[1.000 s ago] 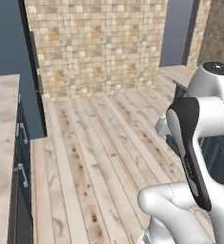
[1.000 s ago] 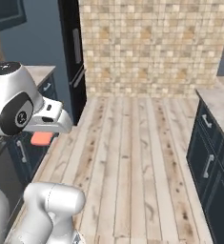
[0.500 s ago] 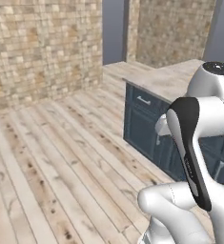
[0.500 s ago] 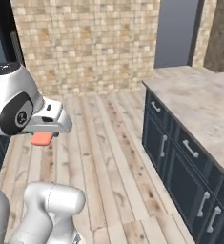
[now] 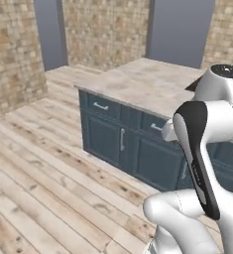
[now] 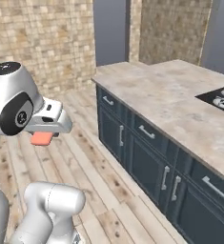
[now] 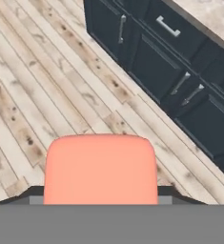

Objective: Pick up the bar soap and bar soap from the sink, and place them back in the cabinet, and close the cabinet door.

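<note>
A long counter (image 6: 180, 102) with a beige stone top runs across the scene, ahead of the tool and to its right. Under the top there are dark blue drawers (image 6: 147, 133) and below them doors (image 6: 149, 171), all with short silver handles (image 6: 165, 177). In the hand view these fronts (image 7: 156, 66) lie above and right of the tool. A black stove (image 6: 223, 96) sits in the counter top, far to the right. The floor (image 5: 43, 173) is of pale wooden planks and spreads below the tool. Behind stands a wall (image 6: 42, 43) of small beige tiles, and between its parts are grey-blue panels (image 5: 180, 30).
</note>
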